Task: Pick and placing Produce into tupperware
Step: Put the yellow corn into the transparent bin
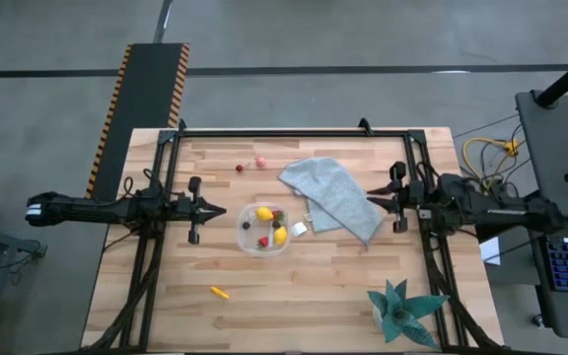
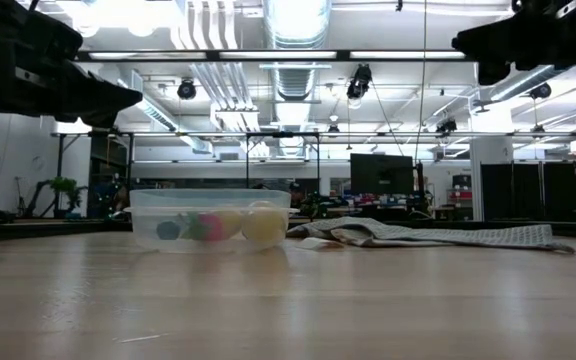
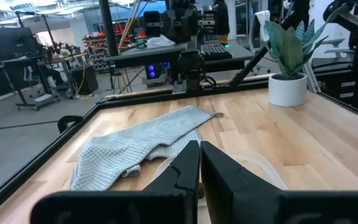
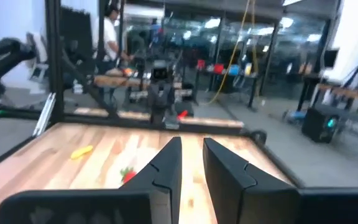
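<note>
I find nothing I can read in any view: no words, labels, brands or numbers. The only marking is the yellow-and-black striping (image 1: 111, 108) along the edges of the dark panel beyond my bench, and it carries no letters. The screens in the room behind are too small to make out.

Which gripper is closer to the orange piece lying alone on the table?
Left. The left gripper is just up-left of the orange piece; the right gripper waits across the table, beyond the cloth.
</note>
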You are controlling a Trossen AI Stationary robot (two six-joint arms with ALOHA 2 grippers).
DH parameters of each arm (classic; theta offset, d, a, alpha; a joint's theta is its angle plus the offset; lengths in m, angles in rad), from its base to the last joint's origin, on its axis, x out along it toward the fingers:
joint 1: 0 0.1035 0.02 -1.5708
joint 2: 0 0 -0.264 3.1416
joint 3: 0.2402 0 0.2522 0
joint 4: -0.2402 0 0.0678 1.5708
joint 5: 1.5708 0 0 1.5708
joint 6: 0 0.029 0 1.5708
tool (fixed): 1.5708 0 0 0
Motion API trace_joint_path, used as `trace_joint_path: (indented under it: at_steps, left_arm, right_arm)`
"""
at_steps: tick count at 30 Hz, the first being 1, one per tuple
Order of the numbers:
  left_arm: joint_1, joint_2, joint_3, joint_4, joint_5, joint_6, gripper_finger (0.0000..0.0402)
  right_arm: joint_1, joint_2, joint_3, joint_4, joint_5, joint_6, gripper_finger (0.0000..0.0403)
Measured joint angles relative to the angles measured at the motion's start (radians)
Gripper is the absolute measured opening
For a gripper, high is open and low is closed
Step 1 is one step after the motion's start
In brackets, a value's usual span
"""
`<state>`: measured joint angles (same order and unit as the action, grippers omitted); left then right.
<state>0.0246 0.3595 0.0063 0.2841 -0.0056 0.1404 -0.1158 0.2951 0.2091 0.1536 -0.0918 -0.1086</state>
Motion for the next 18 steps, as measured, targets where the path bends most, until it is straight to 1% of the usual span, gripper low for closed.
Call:
trace_joint_path:
  at_steps: [1, 3, 6, 13, 18]
  left_arm:
    - [0.000, 0.000, 0.000, -0.003, 0.000, 0.000, 0.0000]
    - [0.000, 0.000, 0.000, -0.005, 0.000, -0.001, 0.0000]
    - [0.000, 0.000, 0.000, -0.005, 0.000, -0.003, 0.0000]
    - [0.000, 0.003, 0.000, -0.006, 0.000, -0.003, 0.0000]
    - [0.000, 0.000, 0.000, -0.004, 0.000, -0.003, 0.0000]
  right_arm:
    - [-0.017, -0.006, 0.012, -0.033, -0.018, 0.009, 0.0057]
    - [-0.032, -0.016, 0.034, -0.085, -0.020, 0.015, 0.0052]
    - [-0.025, -0.043, 0.039, -0.090, -0.019, -0.010, 0.0042]
    - [0.039, -0.149, -0.050, -0.107, 0.009, 0.004, 0.0021]
    - [0.055, -0.251, -0.079, -0.181, 0.015, 0.025, 0.0010]
